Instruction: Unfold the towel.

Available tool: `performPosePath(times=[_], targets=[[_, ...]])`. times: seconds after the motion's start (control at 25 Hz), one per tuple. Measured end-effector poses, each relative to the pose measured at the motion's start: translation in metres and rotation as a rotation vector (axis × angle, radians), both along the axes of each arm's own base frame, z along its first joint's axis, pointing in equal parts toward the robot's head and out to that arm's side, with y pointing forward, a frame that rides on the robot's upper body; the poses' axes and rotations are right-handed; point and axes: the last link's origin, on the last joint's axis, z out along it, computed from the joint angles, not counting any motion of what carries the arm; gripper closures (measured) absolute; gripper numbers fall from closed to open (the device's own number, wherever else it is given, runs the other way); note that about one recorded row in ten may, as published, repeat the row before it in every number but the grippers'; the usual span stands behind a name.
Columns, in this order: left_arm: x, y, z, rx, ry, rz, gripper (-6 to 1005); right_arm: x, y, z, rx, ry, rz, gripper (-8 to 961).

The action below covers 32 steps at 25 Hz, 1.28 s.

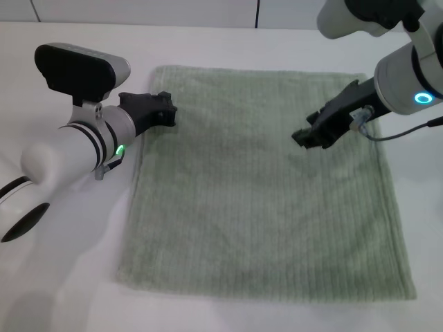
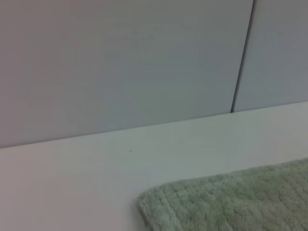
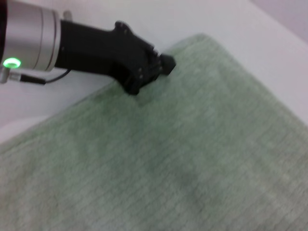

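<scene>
The pale sage-green towel (image 1: 263, 200) lies spread flat as one roughly square sheet on the white table. My left gripper (image 1: 167, 111) is at the towel's left edge near the far left corner, low over it, fingers together and holding nothing. It also shows in the right wrist view (image 3: 162, 65), at the towel's edge (image 3: 192, 154). My right gripper (image 1: 306, 137) hovers over the towel's far right part, a little inside the right edge. The left wrist view shows one towel corner (image 2: 231, 202) lying flat.
The white table (image 1: 69, 263) runs around the towel on all sides. A pale wall with a dark vertical seam (image 2: 243, 57) stands behind the table's far edge. A cable (image 1: 408, 131) hangs by the right wrist.
</scene>
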Motion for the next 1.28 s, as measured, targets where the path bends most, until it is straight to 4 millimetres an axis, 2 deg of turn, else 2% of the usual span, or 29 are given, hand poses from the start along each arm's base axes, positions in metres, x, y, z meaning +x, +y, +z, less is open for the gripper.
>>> performPosePath(times=[0.76, 0.92, 0.96, 1.08, 1.2, 1.24, 1.28], targets=[[0.005, 0.002, 0.007, 0.030, -0.034, -0.005, 1000, 0.011, 0.016, 0.024, 0.389, 0.088, 0.230, 602], [0.004, 0.003, 0.017, 0.072, -0.072, 0.008, 1000, 0.022, 0.020, 0.027, 0.489, 0.110, 0.258, 603], [0.003, 0.004, 0.027, 0.111, -0.087, 0.009, 1000, 0.025, 0.020, 0.028, 0.509, 0.110, 0.266, 603], [0.002, 0.005, 0.038, 0.149, -0.092, 0.001, 1000, 0.036, 0.021, 0.026, 0.585, 0.129, 0.289, 603], [0.002, 0.004, 0.058, 0.226, -0.119, -0.015, 1000, 0.041, 0.022, 0.027, 0.629, 0.141, 0.299, 604], [0.002, 0.004, 0.058, 0.226, -0.119, -0.015, 1000, 0.045, 0.022, 0.028, 0.656, 0.148, 0.306, 604], [0.001, 0.004, 0.064, 0.252, -0.136, -0.022, 1000, 0.053, 0.021, 0.027, 0.707, 0.160, 0.319, 604]])
